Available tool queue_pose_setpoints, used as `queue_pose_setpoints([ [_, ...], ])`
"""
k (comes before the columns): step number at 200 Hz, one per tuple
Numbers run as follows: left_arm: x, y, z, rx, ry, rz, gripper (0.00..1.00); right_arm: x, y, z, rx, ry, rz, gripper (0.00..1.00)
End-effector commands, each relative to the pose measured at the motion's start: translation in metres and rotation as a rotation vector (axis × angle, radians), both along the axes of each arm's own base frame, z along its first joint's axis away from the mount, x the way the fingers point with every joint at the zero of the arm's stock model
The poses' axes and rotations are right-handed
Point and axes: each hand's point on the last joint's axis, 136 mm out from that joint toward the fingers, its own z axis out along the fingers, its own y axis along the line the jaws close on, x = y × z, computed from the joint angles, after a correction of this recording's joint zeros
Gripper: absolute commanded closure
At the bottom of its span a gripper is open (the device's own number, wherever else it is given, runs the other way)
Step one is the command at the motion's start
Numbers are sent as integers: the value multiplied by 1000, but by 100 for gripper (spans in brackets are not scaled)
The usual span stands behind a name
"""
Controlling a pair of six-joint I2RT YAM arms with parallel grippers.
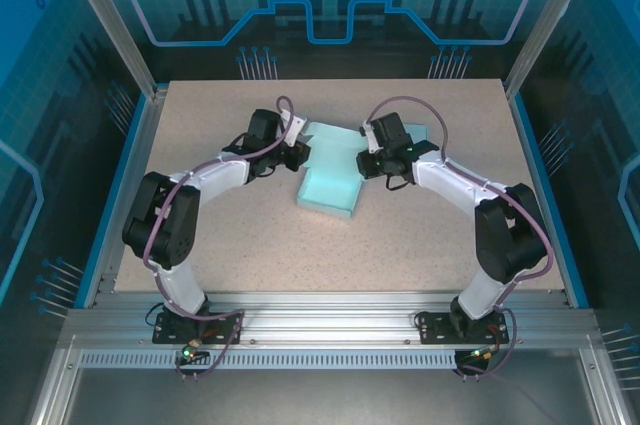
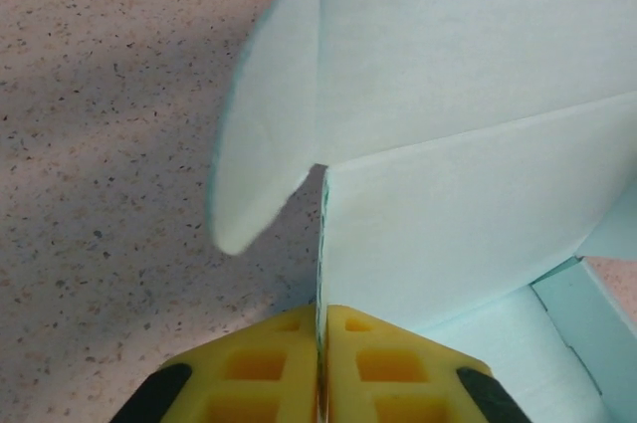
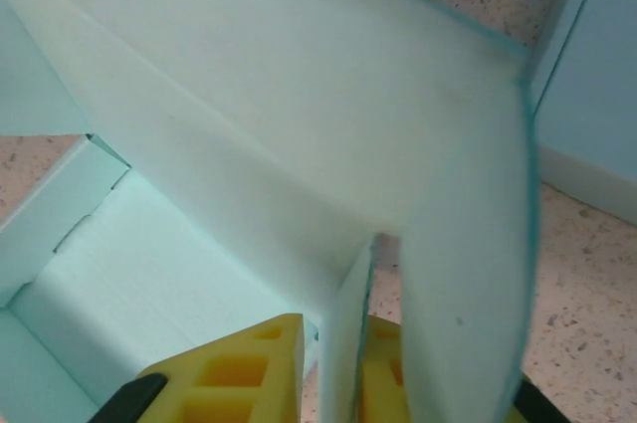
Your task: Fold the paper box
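Top external view: the left arm (image 1: 215, 177) curls inward, its left gripper (image 1: 295, 153) pinched tight on the left wall of the paper box (image 1: 332, 177). The box lies between both grippers. The right gripper (image 1: 366, 163) is part open around its right wall, the right arm (image 1: 455, 180) likewise curled.

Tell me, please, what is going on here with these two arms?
Both arms are folding a pale mint paper box in the middle of the table. The left fingers are pinched shut on the edge of an upright side panel, beside a rounded flap. The right fingers stand part open around a panel edge on the opposite side. The box is only partly formed.
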Motion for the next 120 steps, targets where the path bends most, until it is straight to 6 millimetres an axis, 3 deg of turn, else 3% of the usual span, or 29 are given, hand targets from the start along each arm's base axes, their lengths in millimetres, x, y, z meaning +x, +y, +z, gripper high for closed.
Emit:
queue_pose_setpoints([
  [1,-5,-10,18,-29,-61,34,95,10,8,13,-30,-66,-25,83],
  [19,-5,-11,30,-42,-119,91,100,14,12,22,-47,-122,-35,84],
  [64,6,-5,64,-155,-231,264,98,35,26,48,-26,-236,-52,83],
  [120,19,-6,59,-232,-292,387,98,68,46,44,-28,-293,-61,83],
])
